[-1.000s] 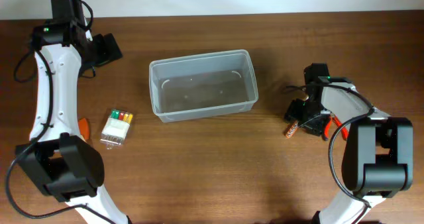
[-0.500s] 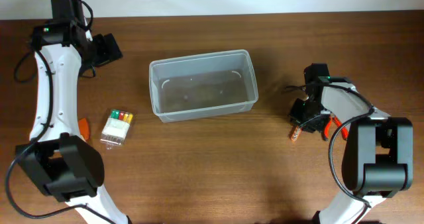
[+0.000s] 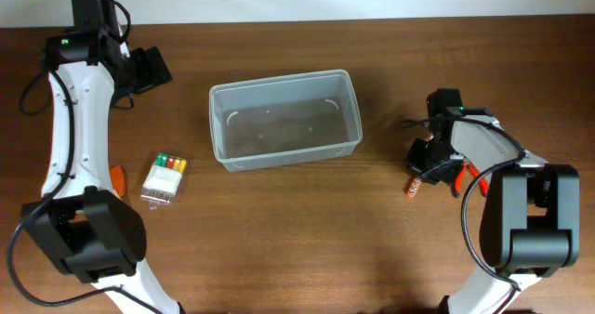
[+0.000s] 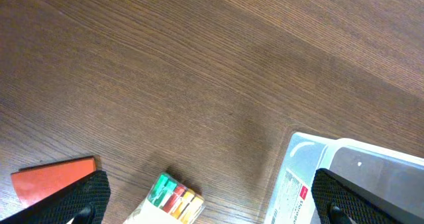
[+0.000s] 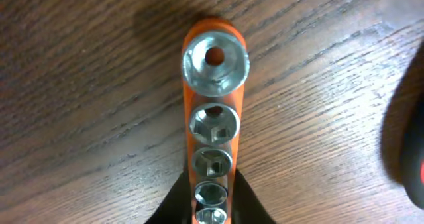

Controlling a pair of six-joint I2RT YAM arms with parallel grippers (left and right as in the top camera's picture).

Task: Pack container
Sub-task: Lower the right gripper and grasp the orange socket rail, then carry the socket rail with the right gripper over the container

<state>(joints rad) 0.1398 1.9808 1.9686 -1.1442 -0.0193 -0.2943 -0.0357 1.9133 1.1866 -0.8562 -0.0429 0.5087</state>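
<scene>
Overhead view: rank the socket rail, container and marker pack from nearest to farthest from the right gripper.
1. Socket rail: at the table's right side, between the fingers of the right gripper.
2. Container: mid-table, well to the gripper's left.
3. Marker pack: at the table's left side, beyond the container.

The container (image 3: pixel 279 80), a clear, colourless rectangular tub with rounded corners and a rim, stands upright, open side up, on the wooden tabletop (image 3: pixel 297 230), toward its far middle, slightly skewed. A white label (image 4: pixel 292 187) marks its left end wall.
</scene>
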